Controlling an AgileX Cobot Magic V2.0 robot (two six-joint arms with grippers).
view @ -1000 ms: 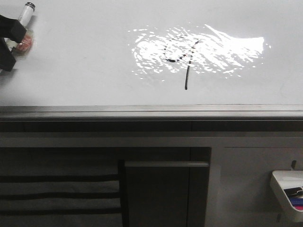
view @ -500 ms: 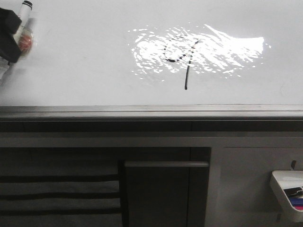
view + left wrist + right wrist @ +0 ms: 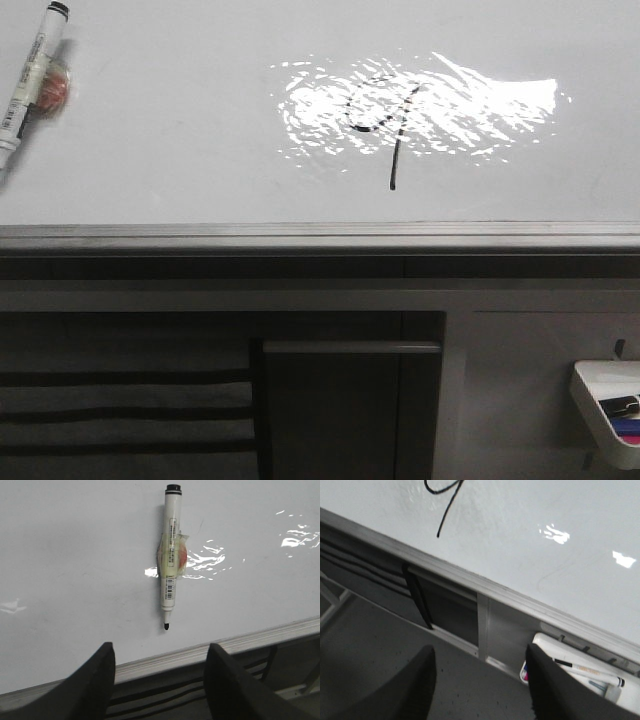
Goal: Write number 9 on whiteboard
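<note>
The number 9 is drawn in thin black strokes on the whiteboard, its loop in the bright glare patch and its tail running down; part of it also shows in the right wrist view. A white marker with an orange-and-clear tape wrap rests on the board at the far left, uncapped tip down. My left gripper is open and empty, pulled back below the marker. My right gripper is open and empty, off the board over the grey floor. Neither gripper shows in the front view.
The board's grey metal edge strip runs along its lower side. A small white tray holding markers hangs at the lower right, close to my right gripper. Dark frame bars lie below the board.
My left gripper has let go of the marker and withdrawn out of the front view to the left. The marker now rests alone on the board.
</note>
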